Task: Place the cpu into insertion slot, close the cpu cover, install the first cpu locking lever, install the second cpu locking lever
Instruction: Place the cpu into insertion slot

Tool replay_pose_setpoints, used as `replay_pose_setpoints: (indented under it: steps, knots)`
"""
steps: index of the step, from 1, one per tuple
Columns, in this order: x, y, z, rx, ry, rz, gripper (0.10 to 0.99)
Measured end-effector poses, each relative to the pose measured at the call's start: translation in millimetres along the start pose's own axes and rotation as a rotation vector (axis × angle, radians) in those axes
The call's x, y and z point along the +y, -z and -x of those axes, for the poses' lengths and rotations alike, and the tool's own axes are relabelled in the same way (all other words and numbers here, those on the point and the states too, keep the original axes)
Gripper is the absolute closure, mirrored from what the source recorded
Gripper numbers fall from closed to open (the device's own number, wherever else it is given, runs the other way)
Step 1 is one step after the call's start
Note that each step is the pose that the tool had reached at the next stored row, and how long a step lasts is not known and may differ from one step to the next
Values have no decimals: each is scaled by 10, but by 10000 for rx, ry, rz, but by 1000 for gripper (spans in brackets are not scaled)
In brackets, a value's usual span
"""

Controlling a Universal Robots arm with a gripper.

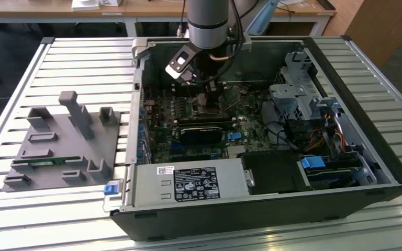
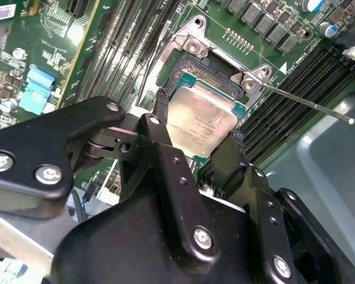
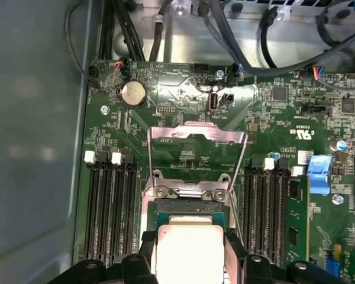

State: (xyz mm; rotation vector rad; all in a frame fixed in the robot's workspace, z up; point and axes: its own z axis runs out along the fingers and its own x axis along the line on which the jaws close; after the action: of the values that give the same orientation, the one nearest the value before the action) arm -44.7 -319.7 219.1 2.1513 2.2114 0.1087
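We see the arm [image 1: 208,21] reach straight down into the open computer case [image 1: 257,214] on the slatted worktop [image 1: 82,57], its wrist toward the case's twelve o'clock wall in the exterior view. The claw [image 2: 199,123] is clamped on the cpu [image 2: 204,115], its black fingers [image 2: 165,154] against opposite edges. The chip is held level just above the insertion slot [image 2: 186,65]. The cpu cover [image 3: 195,139] stands tilted up, open. A grey fixture [image 1: 61,146] sits at the case's nine o'clock.

One flat silver-grey square cpu [image 2: 201,121]; one silvery windowed square metal cpu cover [image 3: 196,133]; one round silver coin cell [image 3: 132,93].
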Motion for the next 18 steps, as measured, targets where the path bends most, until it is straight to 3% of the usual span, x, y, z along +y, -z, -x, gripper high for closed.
replay_pose_setpoints:
  steps: [18]
  knots:
    - [-23, -140, -15, -20, -229, 2, 549]
